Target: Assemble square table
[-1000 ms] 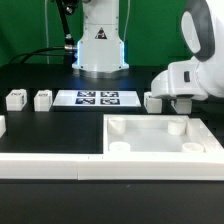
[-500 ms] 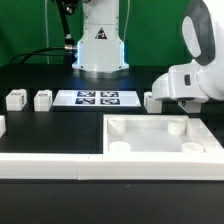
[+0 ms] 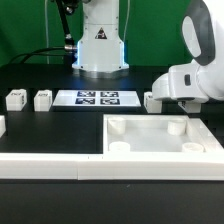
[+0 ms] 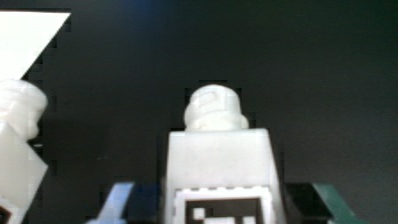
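The square table top [image 3: 160, 140], a white slab with a raised rim and corner pegs, lies at the front on the exterior view's right. My gripper [image 3: 170, 100] hangs just behind it, over a white tagged leg post [image 3: 152, 100]. In the wrist view the leg post [image 4: 221, 150] lies between my fingers [image 4: 128, 200], with its rounded end pointing away and its tag near the palm. Both fingers rest against its sides, so my gripper [image 4: 222, 205] is shut on it. Two more leg posts [image 3: 15, 98] [image 3: 42, 98] stand at the exterior view's left.
The marker board [image 3: 98, 97] lies flat between the loose legs and my gripper. A long white rail [image 3: 50, 165] runs along the front. Another white part [image 3: 2, 125] shows at the left edge. The robot base [image 3: 100, 45] stands at the back.
The hand shifted slightly between a second ago and half a second ago. Since then nothing has visibly moved.
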`<state>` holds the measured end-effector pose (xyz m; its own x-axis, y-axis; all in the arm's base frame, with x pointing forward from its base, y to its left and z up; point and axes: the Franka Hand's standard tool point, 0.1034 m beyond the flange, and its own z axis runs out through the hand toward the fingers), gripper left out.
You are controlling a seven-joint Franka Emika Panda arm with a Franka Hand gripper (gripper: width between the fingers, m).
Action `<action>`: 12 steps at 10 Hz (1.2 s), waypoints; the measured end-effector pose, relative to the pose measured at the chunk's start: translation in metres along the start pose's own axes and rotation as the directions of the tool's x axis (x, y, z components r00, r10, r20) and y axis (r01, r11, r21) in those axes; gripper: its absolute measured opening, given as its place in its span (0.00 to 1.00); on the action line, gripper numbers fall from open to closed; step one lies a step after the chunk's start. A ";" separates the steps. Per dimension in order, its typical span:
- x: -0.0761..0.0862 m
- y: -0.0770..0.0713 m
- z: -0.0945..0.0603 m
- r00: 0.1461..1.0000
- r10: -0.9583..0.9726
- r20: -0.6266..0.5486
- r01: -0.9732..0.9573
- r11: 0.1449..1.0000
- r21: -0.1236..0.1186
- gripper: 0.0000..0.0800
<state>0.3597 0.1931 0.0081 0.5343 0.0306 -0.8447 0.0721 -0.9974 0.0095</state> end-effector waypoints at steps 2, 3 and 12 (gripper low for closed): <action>-0.014 0.022 -0.035 0.993 -0.117 -0.006 0.117 0.993 0.009 0.36; -0.028 0.038 -0.059 0.993 -0.117 -0.034 0.117 0.993 0.019 0.36; -0.036 0.075 -0.177 0.805 -0.226 -0.549 0.218 0.973 -0.081 0.36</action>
<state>0.4948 0.1286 0.1338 0.8762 0.2859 -0.3880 0.2544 -0.9581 -0.1316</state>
